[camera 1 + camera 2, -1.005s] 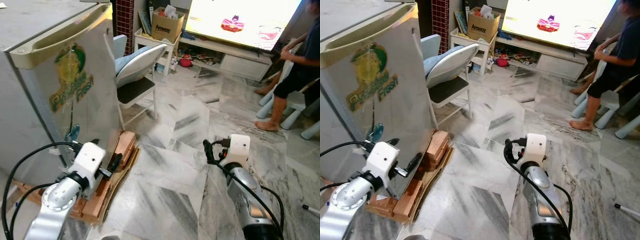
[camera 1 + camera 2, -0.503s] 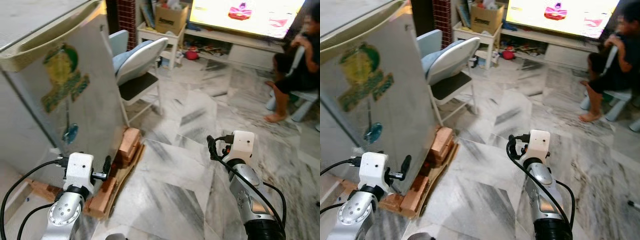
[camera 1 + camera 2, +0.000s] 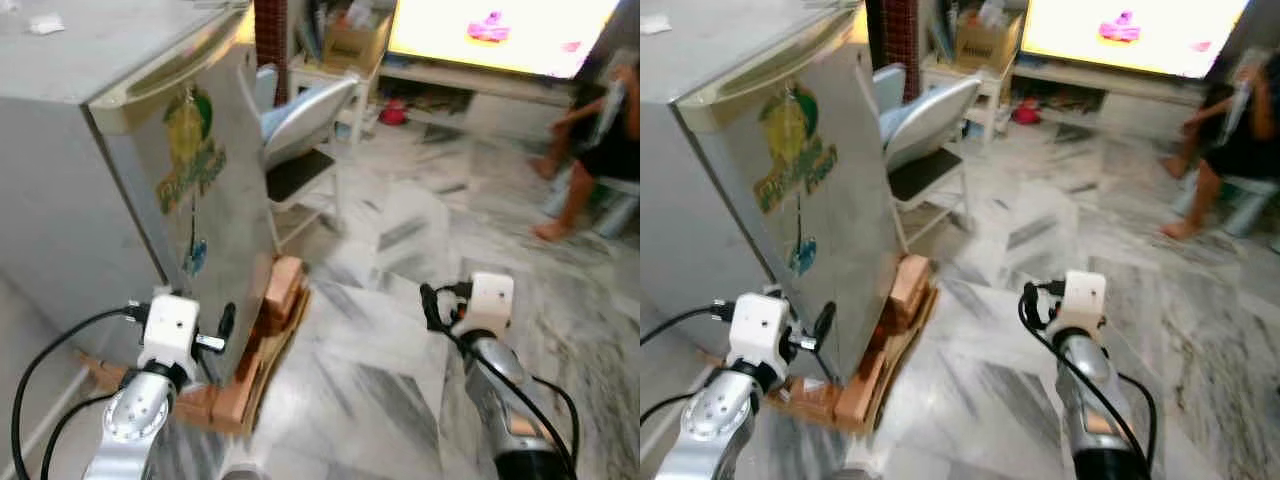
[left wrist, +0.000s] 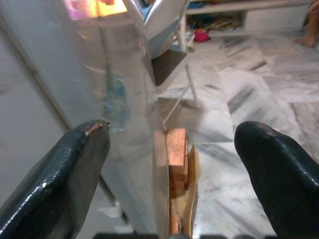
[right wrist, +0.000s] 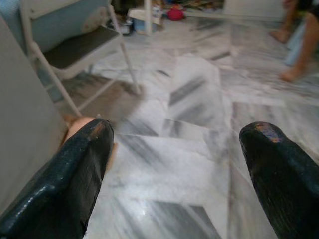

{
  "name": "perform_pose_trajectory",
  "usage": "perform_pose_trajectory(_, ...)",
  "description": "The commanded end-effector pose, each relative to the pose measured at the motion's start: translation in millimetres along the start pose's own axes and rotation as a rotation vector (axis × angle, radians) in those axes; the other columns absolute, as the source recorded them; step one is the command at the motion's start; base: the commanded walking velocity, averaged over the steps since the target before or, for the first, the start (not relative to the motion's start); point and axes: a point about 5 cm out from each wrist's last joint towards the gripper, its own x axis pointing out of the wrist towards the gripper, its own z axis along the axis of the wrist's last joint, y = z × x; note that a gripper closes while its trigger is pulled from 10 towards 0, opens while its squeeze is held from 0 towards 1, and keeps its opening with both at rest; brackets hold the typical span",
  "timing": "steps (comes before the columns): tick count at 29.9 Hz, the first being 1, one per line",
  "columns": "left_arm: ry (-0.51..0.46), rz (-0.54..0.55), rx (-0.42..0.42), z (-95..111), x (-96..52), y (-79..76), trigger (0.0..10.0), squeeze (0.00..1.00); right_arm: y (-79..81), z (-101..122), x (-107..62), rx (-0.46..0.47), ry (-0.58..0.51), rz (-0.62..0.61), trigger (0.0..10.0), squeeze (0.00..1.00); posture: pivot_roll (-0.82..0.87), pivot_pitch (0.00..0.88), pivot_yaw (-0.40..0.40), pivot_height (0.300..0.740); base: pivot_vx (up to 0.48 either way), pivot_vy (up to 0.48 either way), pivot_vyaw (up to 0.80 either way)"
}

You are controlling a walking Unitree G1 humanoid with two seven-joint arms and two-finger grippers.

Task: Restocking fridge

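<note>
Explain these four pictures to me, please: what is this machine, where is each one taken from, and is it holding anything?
This is a walking household robot standing on a marble floor. The two wide pictures come from cameras in its head, looking down past its silver arms. The other two come from cameras on its wrists, each looking out between two black fingers.

On the robot's left stands a small silver fridge, door closed, raised on bricks. The left tool is open, right at the door's edge. The right tool is also open, over bare floor. Neither holds anything.

Behind are a folding chair, a bright screen and a seated person.
</note>
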Motion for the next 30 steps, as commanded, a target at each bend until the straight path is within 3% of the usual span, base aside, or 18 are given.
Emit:
perform_pose_trajectory(1,-0.007,0.014,0.012,1,0.1,4.8,10.0,0.00,3.7,6,2.4,-0.004,-0.019,0.003,10.0,0.00,0.11,0.000,-0.062,0.740,0.000,0.000,0.00)
perform_pose_trajectory(7,-0.013,0.017,0.029,1,3.5,8.8,10.0,0.00,4.9,7,2.7,-0.006,-0.017,0.005,10.0,0.00,0.11,0.000,-0.065,0.740,0.000,0.000,0.00)
perform_pose_trajectory(11,-0.027,0.043,0.040,3,7.5,13.7,10.0,0.00,7.0,7,2.8,-0.011,-0.016,0.012,10.0,0.00,0.11,0.000,-0.064,0.740,0.000,0.000,-0.64)
perform_pose_trajectory(14,-0.035,0.050,-0.024,4,11.4,16.5,10.0,0.00,7.6,8,3.3,-0.013,-0.016,0.012,10.0,0.00,0.10,0.000,-0.066,0.740,0.000,0.000,-0.80)
perform_pose_trajectory(18,-0.020,0.061,-0.043,0,13.5,16.0,10.0,0.00,8.9,8,3.3,-0.013,-0.014,0.015,10.0,0.00,0.10,0.000,-0.067,0.740,0.000,0.000,-0.80)
perform_pose_trajectory(22,0.010,0.102,-0.133,-4,20.1,28.2,10.0,0.00,8.4,7,3.3,-0.010,-0.013,0.016,10.0,0.00,0.10,0.000,-0.074,0.740,0.000,0.000,-0.70)
perform_pose_trajectory(30,0.018,0.182,-0.140,-4,36.0,46.8,10.0,0.00,8.2,8,3.1,-0.014,-0.018,0.018,10.0,0.00,0.08,0.000,-0.074,0.740,0.000,0.000,-0.10)
